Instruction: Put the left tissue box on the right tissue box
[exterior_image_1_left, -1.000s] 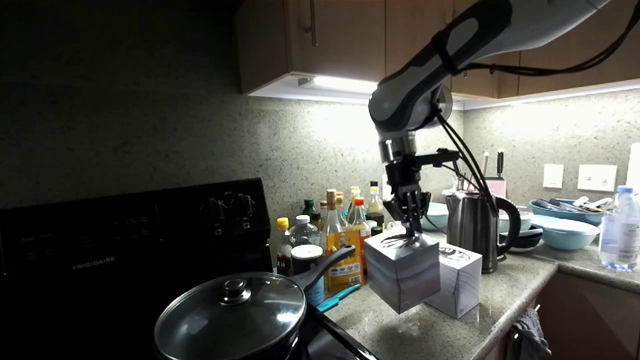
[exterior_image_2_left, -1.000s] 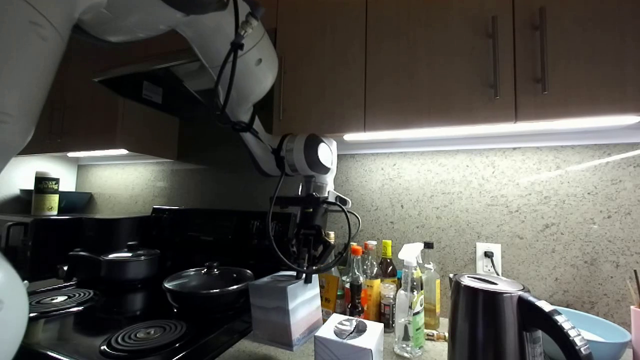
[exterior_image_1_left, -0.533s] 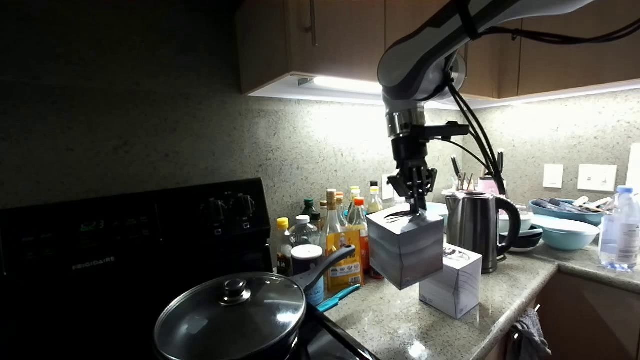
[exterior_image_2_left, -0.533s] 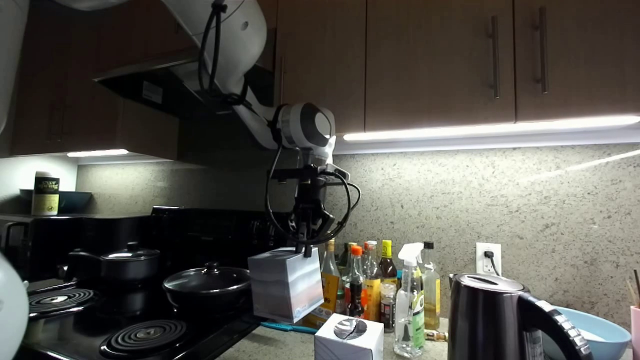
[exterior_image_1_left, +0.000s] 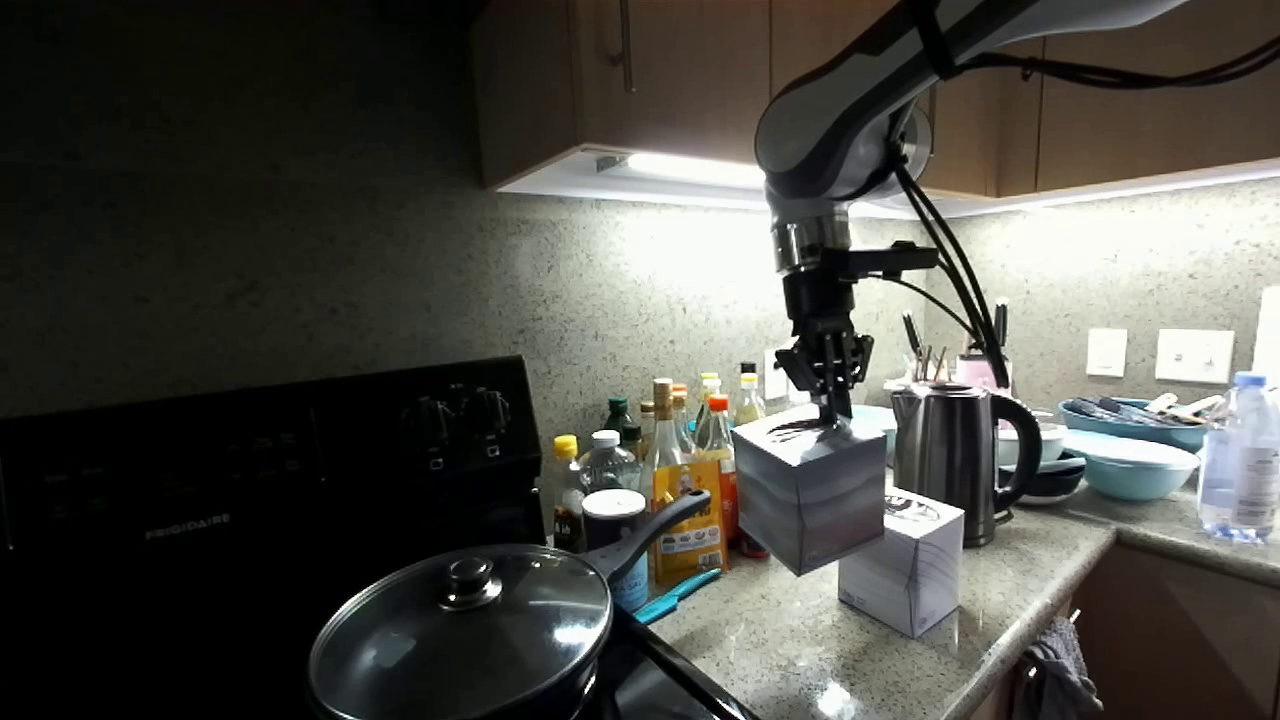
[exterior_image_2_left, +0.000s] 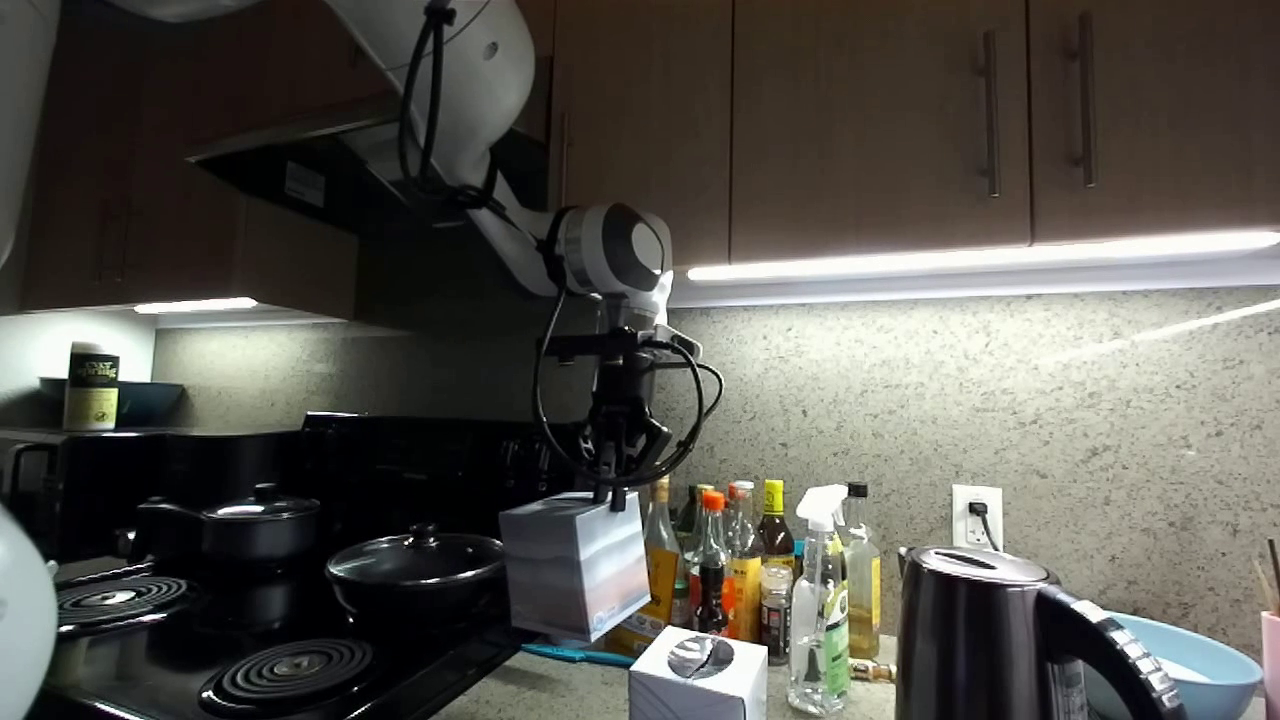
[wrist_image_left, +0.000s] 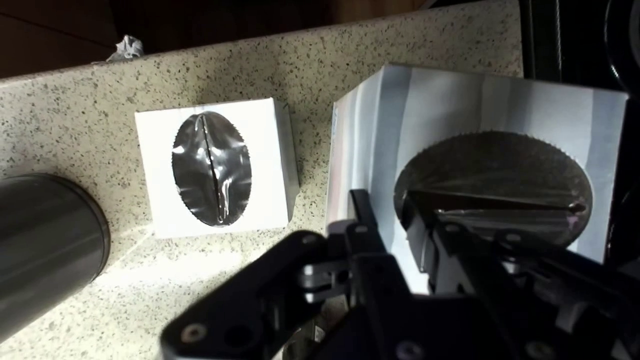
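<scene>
kettle (exterior_image_1_left: 932, 455), lidded pan (exterior_image_1_left: 480, 635), bottles (exterior_image_2_left: 711, 575), perhaps towel (exterior_image_1_left: 1062, 672)

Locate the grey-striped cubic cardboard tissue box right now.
In the wrist view, the grey-striped cardboard tissue box is at right, pinched by the black gripper above the speckled countertop, with the white cubic cardboard tissue box to its left.

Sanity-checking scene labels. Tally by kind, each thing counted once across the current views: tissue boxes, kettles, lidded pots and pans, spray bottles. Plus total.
Tissue boxes: 2 (left tissue box, right tissue box)
Kettle: 1
Lidded cookware: 2 (pot, pan)
Spray bottle: 1
Total: 6
</scene>
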